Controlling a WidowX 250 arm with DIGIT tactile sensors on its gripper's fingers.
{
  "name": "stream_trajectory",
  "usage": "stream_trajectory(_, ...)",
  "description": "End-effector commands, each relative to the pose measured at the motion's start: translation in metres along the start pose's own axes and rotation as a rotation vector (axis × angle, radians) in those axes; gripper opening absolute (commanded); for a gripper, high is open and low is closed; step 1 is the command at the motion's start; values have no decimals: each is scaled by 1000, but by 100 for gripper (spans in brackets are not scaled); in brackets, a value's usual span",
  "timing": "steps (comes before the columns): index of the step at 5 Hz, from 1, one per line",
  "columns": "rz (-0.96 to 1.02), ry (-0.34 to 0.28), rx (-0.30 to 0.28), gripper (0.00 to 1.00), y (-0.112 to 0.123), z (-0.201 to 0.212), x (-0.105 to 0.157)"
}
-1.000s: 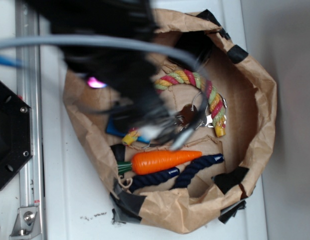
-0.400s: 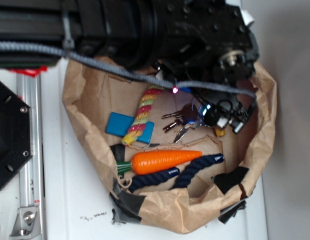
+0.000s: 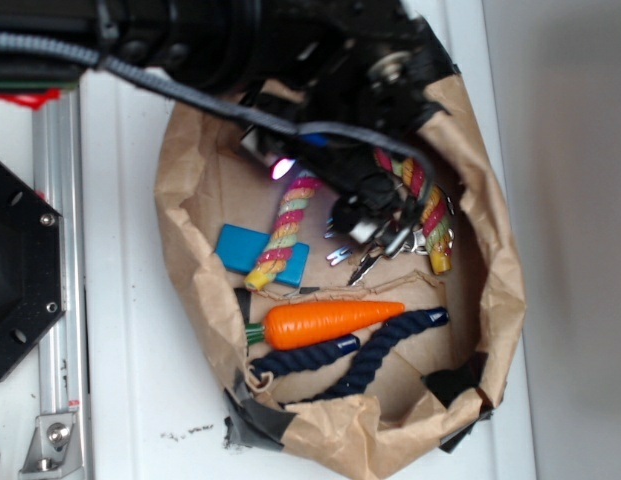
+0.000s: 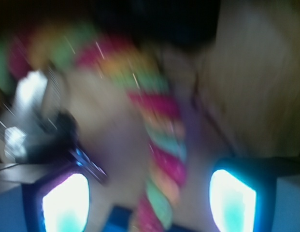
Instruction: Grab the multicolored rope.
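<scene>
Two glowing fingers of the open pincer (image 4: 150, 193) straddle the thick twisted pink, yellow and green rope (image 4: 162, 159) inside the crumpled brown paper bag (image 3: 495, 300), so lowering squarely before closing seems wise.

Black arm (image 3: 290, 40), grey braided cable (image 3: 190, 95)

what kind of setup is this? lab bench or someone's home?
Likely a lab bench: a white table with a metal rail along its edge, and a taped paper bag of test items like the multicolored rope.
</scene>
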State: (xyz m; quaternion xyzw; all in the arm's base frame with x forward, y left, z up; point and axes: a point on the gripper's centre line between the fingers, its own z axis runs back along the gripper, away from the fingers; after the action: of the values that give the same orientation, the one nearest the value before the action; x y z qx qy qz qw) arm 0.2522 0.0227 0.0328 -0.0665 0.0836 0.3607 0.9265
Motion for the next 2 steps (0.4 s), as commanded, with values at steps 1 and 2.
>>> stream_trajectory(1,-84,60,-72,100,-13,-39,-10)
stream_trajectory(2,-114,56,-63,0,-20,-50,-12)
